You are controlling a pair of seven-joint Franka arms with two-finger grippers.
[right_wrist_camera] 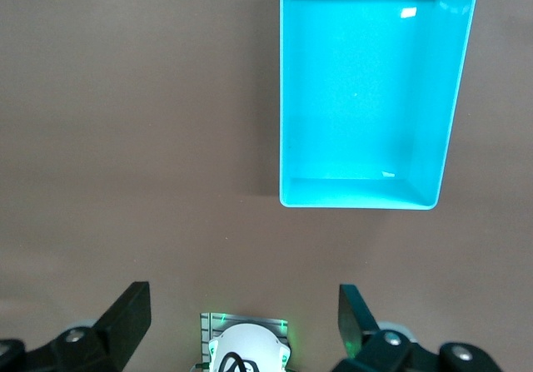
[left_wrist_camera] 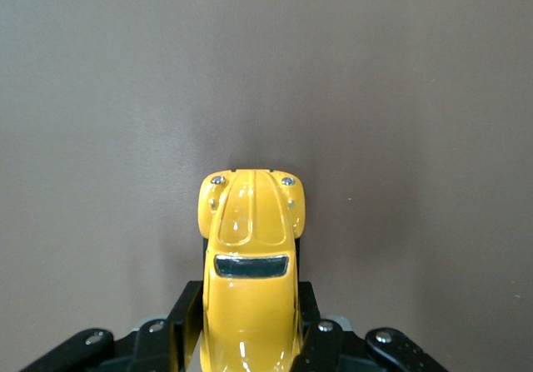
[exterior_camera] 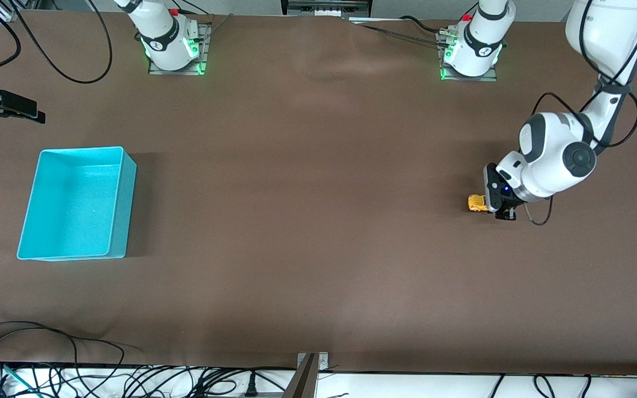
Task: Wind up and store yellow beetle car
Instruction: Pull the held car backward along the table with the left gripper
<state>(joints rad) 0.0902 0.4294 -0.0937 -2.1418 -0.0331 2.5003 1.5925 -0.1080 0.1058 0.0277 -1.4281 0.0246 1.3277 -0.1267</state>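
In the front view, the yellow beetle car (exterior_camera: 477, 203) is pinched by the left gripper (exterior_camera: 498, 207) low at the left arm's end of the table (exterior_camera: 318, 221); a turquoise bin (exterior_camera: 122, 207) sits well apart. In the left wrist view, its rear is clamped between black fingers (left_wrist_camera: 185, 322). In the right wrist view, the right gripper (right_wrist_camera: 246, 318), spread wide, is held high near the bin.

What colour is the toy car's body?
Yellow toy car, clearest in the left wrist view.
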